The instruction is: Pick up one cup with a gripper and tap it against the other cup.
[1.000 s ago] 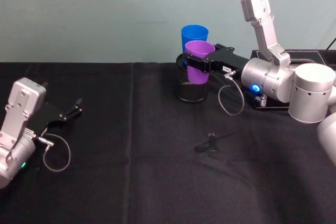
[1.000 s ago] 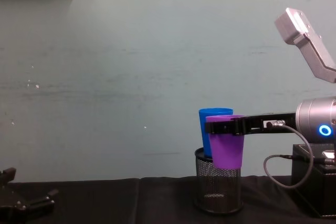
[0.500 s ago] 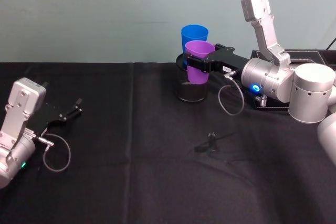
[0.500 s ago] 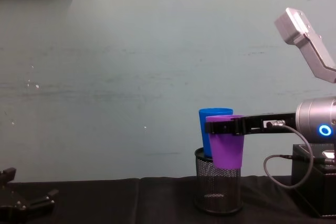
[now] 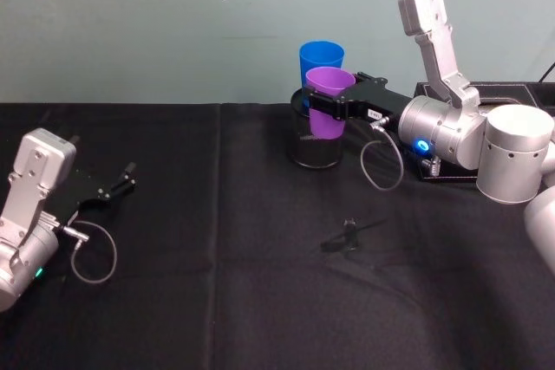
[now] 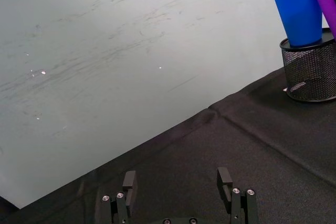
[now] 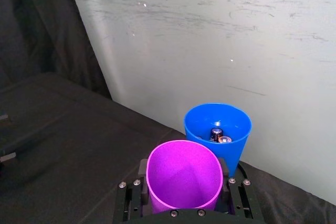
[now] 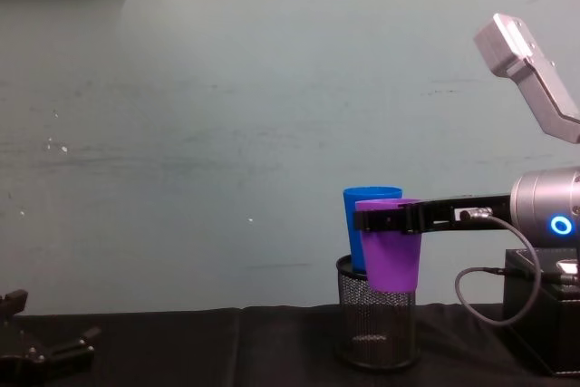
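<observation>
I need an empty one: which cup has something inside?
The blue cup: small battery-like items sit inside; the purple cup in the right hand looks empty.

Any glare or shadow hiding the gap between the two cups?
Head view: no glare on the plain purple plastic tumbler in the right tool or the bright blue plastic tumbler; the black wire-mesh pot merges into the dark cloth; the left tool sits idle far left. Chest view: the cups overlap against the pale wall, so no gap shows.

The surface (image 5: 217, 301) is draped in black cloth, creased near its middle. A mesh pot (image 5: 314, 152) stands near its back edge, and a black box (image 5: 512, 94) sits to the pot's right.
</observation>
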